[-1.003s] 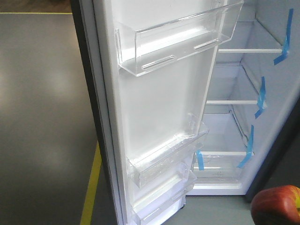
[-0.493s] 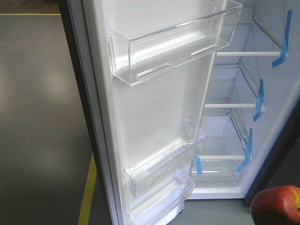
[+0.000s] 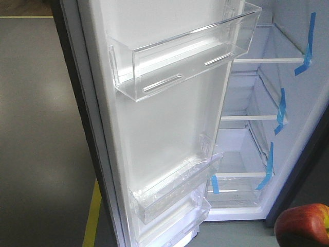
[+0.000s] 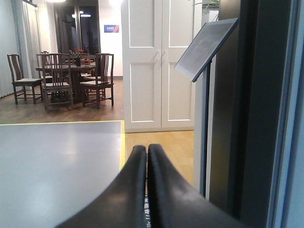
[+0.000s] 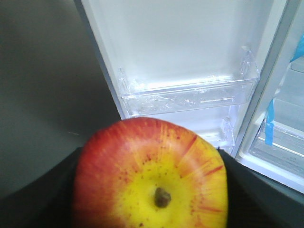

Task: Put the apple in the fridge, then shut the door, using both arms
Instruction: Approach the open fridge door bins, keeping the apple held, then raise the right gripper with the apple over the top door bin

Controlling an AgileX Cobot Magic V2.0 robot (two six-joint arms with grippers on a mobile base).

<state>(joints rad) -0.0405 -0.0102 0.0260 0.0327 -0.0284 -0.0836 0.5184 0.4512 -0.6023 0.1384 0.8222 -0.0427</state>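
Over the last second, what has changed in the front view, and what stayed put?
The door has shifted left in the front view, its clear bins with it, showing more of the fridge interior; whether it swung wider or the view itself moved, I cannot tell. The apple stays at the lower right corner, in the right gripper.

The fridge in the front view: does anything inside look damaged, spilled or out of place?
Only the blue tape strips stand out: they cross from the ends of the glass shelves onto the fridge wall, which is unusual and suggests the shelves are taped in place. No spill or damage shows.
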